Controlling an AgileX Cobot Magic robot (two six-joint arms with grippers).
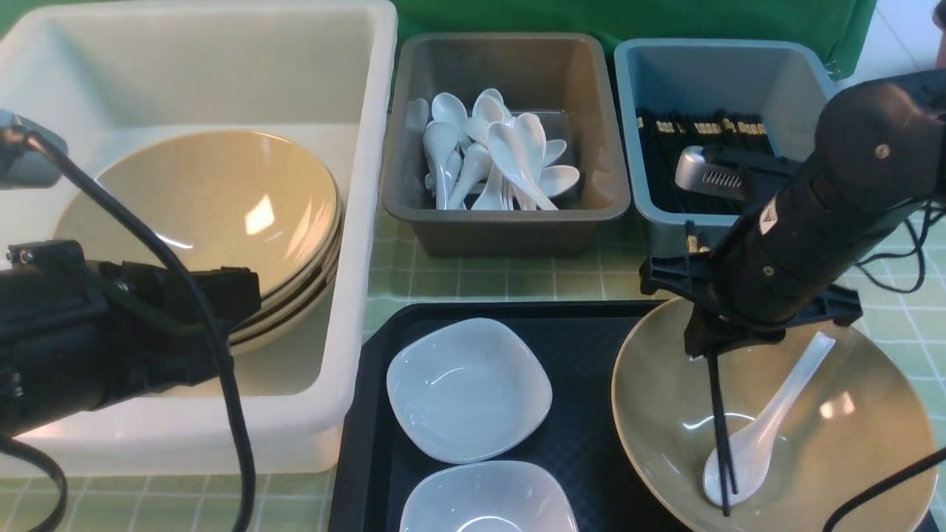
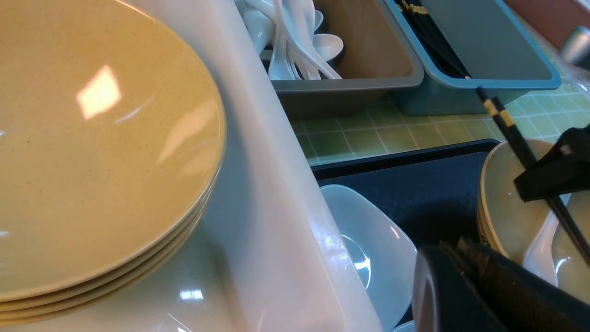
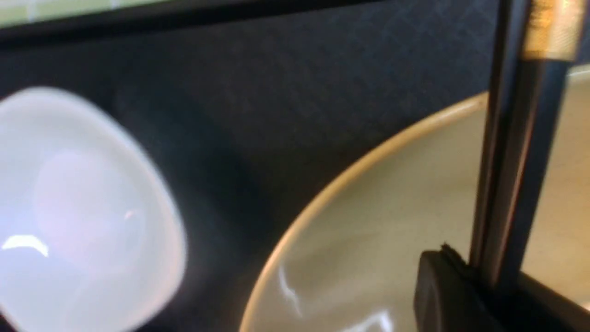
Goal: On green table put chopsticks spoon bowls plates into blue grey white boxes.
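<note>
My right gripper [image 1: 709,347] is shut on a pair of black chopsticks [image 1: 718,428] that stand almost upright, tips in the tan bowl [image 1: 850,443] on the black tray [image 1: 584,340]. They also show in the right wrist view [image 3: 511,175]. A white spoon [image 1: 768,421] lies in that bowl. Two white square bowls [image 1: 469,388] [image 1: 488,499] sit on the tray. My left gripper [image 1: 247,292] is shut and empty, over the white box [image 1: 369,222] beside the stacked tan plates [image 1: 207,199]; its fingertips [image 2: 461,251] are pressed together.
The grey box [image 1: 502,222] holds several white spoons [image 1: 502,162]. The blue box [image 1: 628,111] holds several black chopsticks [image 1: 702,129]. Both stand behind the tray on the green checked table [image 1: 502,281].
</note>
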